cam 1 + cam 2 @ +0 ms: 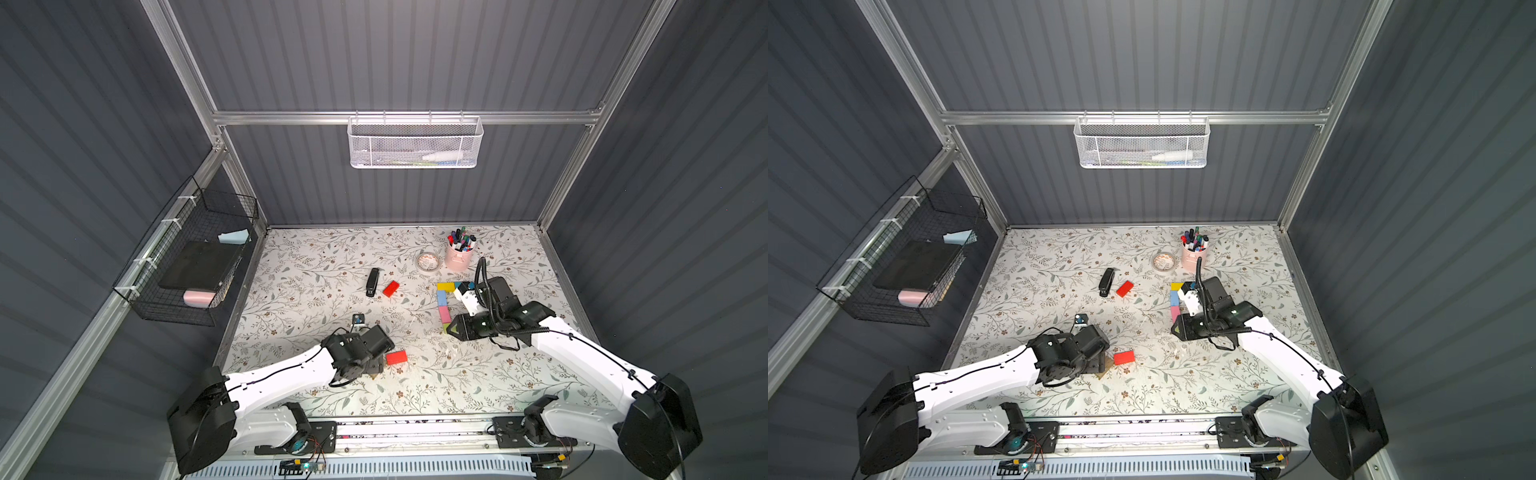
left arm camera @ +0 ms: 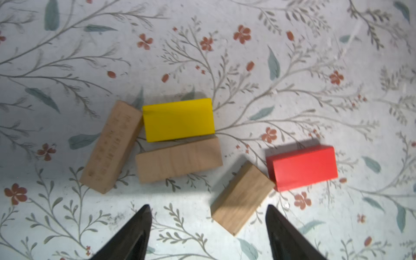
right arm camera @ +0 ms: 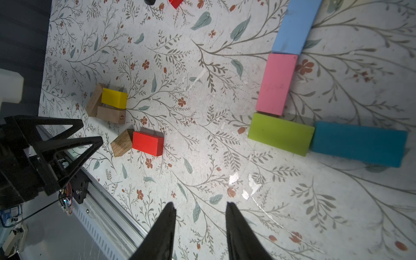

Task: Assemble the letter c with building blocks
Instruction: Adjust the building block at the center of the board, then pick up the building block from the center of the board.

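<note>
Three wooden blocks (image 2: 179, 159), two red blocks (image 1: 396, 357), two yellow blocks (image 2: 177, 120), one pink block (image 3: 276, 84)

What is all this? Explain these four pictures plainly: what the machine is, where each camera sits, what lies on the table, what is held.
These are two white robot arms at a flowered table, each ending in a two-fingered gripper. Both top views look down from overhead; the other two pictures come from cameras on the wrists. The left gripper hangs open above loose pieces: a yellow block, a red block and three plain wooden blocks. The right gripper is open too, near the half-built letter: a light blue block, a pink block, a lime green block and a teal block laid in a bent line. Nothing is held. A stapler, a tape roll and a pen cup sit aside.
</note>
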Robot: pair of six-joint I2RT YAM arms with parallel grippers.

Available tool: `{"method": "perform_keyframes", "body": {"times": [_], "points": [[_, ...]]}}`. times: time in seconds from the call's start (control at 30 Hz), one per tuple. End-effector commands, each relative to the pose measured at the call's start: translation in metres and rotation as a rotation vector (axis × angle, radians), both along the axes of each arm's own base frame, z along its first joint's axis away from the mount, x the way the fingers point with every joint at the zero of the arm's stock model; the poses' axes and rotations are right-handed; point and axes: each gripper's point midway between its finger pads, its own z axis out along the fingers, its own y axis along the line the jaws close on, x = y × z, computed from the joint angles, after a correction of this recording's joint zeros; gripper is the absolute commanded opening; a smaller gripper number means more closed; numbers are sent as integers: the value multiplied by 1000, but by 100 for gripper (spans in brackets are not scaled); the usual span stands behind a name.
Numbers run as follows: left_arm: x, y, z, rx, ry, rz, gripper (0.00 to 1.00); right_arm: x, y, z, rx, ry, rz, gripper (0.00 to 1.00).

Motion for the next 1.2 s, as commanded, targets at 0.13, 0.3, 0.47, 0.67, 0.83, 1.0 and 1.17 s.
{"method": "perform_keyframes", "body": {"times": [0.13, 0.3, 0.47, 0.67, 0.83, 1.0, 1.17], "points": [[12, 12, -8, 15, 30, 38, 85, -6, -1, 2, 3, -5, 13, 42], [16, 10, -21, 29, 70, 29, 87, -6, -2, 1, -1, -5, 10, 44], [17, 12, -29, 44, 92, 37, 87, -7, -2, 0, -1, -4, 11, 45], [22, 11, -32, 19, 97, 39, 88, -7, -2, -1, -3, -2, 13, 45], [22, 14, -37, 28, 115, 47, 89, -7, -2, 0, -2, -4, 13, 45], [19, 16, -45, 44, 147, 47, 88, -6, -2, 1, -2, -8, 14, 45], [16, 18, -53, 72, 173, 44, 88, -6, -3, 0, -3, -6, 12, 45]]}}
